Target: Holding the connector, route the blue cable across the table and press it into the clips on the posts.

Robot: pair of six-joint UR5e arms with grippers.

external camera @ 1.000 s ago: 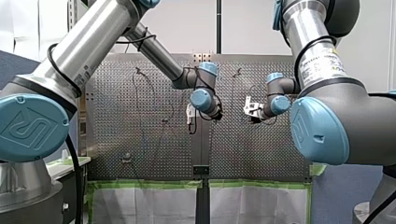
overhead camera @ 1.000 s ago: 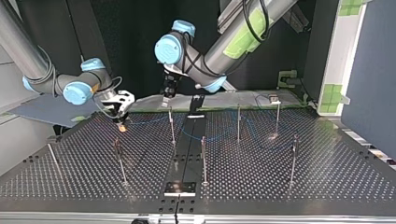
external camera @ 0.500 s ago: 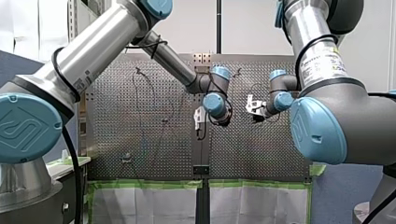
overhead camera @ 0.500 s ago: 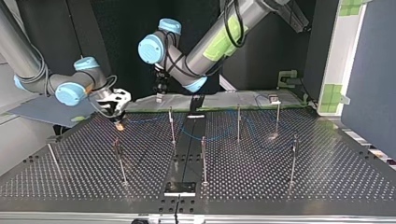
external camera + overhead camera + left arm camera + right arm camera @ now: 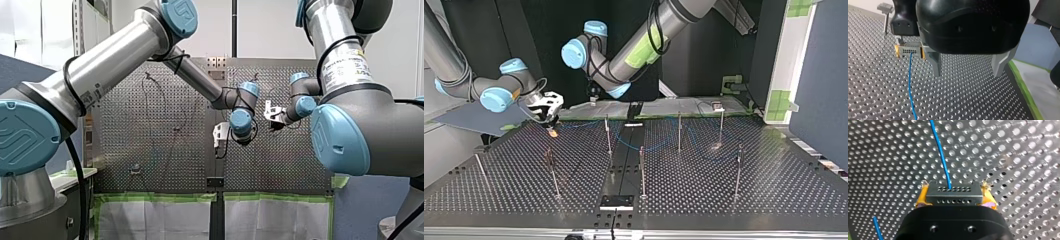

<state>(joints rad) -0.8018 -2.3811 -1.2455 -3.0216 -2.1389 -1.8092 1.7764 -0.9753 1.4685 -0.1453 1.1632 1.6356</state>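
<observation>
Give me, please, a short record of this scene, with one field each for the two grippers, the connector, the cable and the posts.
Right gripper: shut on the connector, just above the table
Left gripper: open, holding nothing, close to the connector
Connector: grey block, held between yellow pads
Blue cable: comes out of the connector's face and runs away over the table
Posts: several, thin, upright; whether any clip holds the cable cannot be told

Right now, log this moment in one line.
right tool: shut on grey rectangular connector | thin blue cable: runs from connector | left tool: open, empty, over perforated metal table
</observation>
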